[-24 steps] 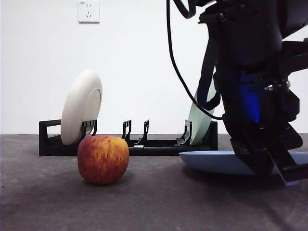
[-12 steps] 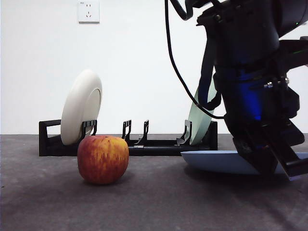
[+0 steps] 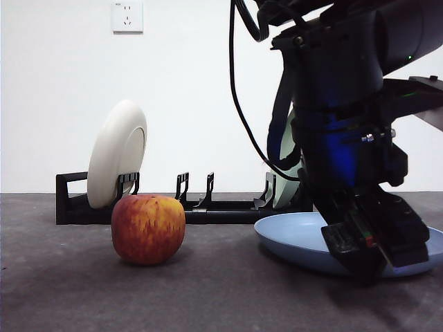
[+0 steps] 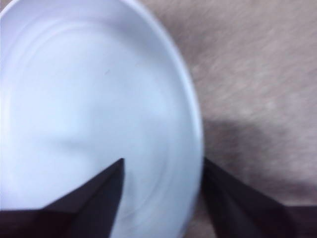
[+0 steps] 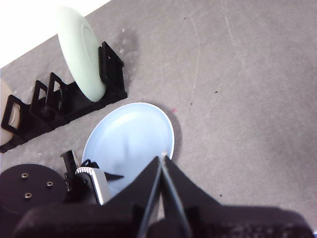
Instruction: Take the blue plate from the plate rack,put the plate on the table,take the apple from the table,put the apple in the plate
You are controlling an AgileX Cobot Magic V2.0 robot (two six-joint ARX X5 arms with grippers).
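The blue plate (image 3: 297, 238) — wide, shallow, matte, one of three plates in sight — lies on the dark grey, mottled table (image 3: 221, 297) just in front of the plate rack (image 3: 208, 207). The left gripper (image 4: 161, 171) stands over its rim, one black jaw inside the bowl and one outside, the jaws parted around the edge. Whether they touch the rim is not clear. In the front view this arm fills the right side, big and dark.

The right gripper (image 5: 161, 161) hangs high above the table, its jaws pressed together on nothing.

The low black rack holds two upright plates: a cream-white plate (image 3: 118, 162) near one end and a pale green plate (image 5: 79, 52) near the other. One round red apple (image 3: 148, 229), streaked yellow-orange, sits on the table before the white plate. A white wall socket (image 3: 128, 15) shows above; its marking is too small to read.
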